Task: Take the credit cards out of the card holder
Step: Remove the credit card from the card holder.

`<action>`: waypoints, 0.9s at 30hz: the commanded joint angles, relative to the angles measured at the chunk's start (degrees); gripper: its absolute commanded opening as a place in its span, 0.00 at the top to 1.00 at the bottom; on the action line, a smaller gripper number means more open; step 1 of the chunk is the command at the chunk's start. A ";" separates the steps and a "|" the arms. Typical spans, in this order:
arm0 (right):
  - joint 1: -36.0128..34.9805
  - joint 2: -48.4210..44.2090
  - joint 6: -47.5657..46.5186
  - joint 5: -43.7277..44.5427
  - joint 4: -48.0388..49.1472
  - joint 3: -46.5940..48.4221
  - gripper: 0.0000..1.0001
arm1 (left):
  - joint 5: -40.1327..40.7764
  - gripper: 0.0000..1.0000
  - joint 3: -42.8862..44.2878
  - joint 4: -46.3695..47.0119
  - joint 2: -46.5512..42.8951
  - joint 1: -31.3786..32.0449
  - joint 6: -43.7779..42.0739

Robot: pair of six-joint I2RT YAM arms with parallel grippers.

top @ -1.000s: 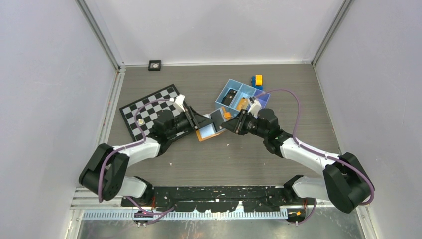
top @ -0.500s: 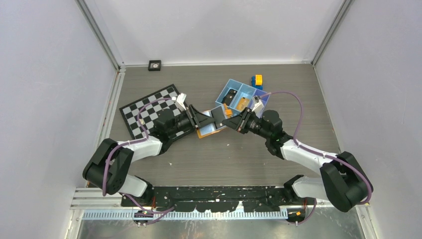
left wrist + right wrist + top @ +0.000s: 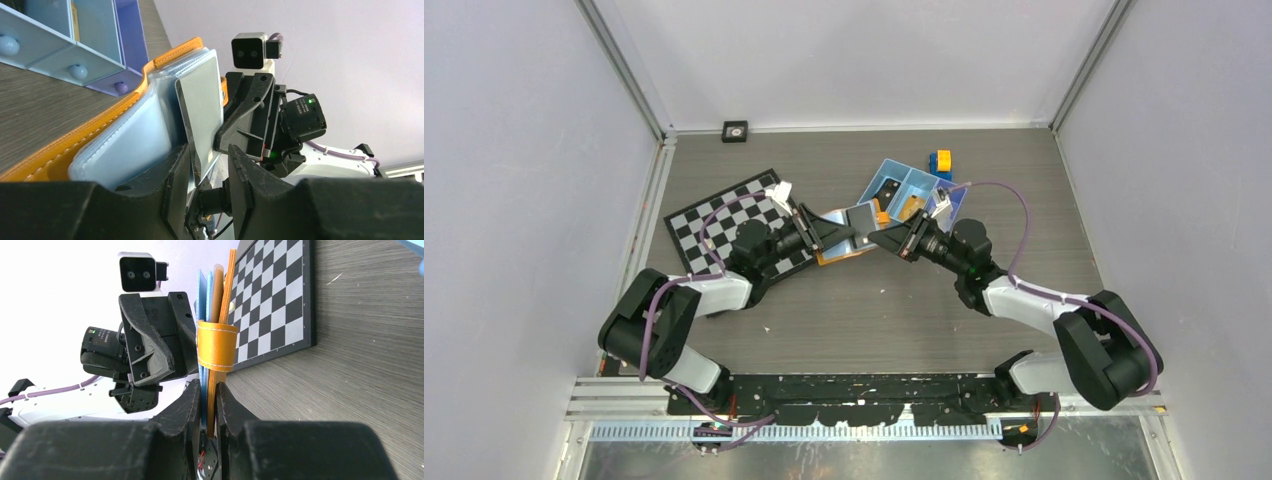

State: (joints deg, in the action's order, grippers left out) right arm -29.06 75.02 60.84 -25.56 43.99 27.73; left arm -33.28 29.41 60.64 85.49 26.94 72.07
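A: Orange with pale stitching: is that the card holder (image 3: 231, 285), on edge between the right gripper's (image 3: 209, 387) fingers?

B: Yes. The right gripper is clamped on it, one finger against each side. The closing tab (image 3: 216, 347) loops around the holder's edge just past the fingertips.

A: And the left gripper (image 3: 209, 150)?

B: It faces the right one from the other side of the holder. A grey card (image 3: 200, 110) sticks out of the clear sleeves (image 3: 135, 145), and its near end runs down into the gap between the left fingers.

A: Pinched?

B: I cannot tell. The card lies against one finger, but there seems to be a little space between it and the other.

A: What is around them?

B: Past the right gripper's fingertips, behind the left gripper, a checkerboard (image 3: 280, 300) lies flat on the wood-grain table (image 3: 360, 390). Past the left gripper's fingertips and off to one side, a blue tray (image 3: 75, 50) stands just beside the holder's orange cover. Seen from above, the holder sits between the two grippers, which meet nose to nose over it.
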 commanded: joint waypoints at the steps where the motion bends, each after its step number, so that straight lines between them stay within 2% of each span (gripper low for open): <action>1: -1.30 1.80 2.07 -5.72 8.20 1.90 0.99 | -4.71 0.68 -0.19 8.59 -1.13 1.28 2.01; 5: -1.31 3.90 3.32 -6.74 10.49 2.10 1.00 | -5.33 0.85 0.21 8.60 -0.90 1.27 1.96; 11: -1.28 4.63 4.62 -7.64 13.22 1.91 0.99 | -5.75 1.00 0.93 5.52 -0.05 1.07 0.61; 12: -1.20 4.11 4.42 -7.38 13.23 1.71 0.94 | -5.44 1.00 0.82 4.85 -0.23 0.94 0.43; 14: -1.25 2.62 3.31 -6.74 12.42 1.27 0.77 | -5.38 1.00 0.87 2.77 -0.60 0.75 -0.44; 17: -1.18 -0.33 1.50 -5.40 10.22 0.59 0.60 | -6.46 1.00 2.07 0.16 -0.50 0.83 -1.19; 21: -0.53 -3.82 0.79 -2.65 9.81 -1.41 0.52 | -8.44 1.00 2.98 0.30 0.68 0.83 -0.10; 23: -0.30 -4.62 0.99 -2.32 9.90 -1.79 0.55 | -9.29 1.00 3.39 0.44 1.08 0.83 0.29; 27: 0.14 -4.19 1.96 -2.22 9.80 -1.67 0.84 | -10.33 1.00 4.18 0.40 1.83 0.82 0.97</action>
State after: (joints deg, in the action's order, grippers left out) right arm -29.10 72.36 62.26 -28.14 49.52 25.36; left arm -40.97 31.90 60.84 86.04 27.42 73.30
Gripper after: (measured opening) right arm 0.261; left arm 0.010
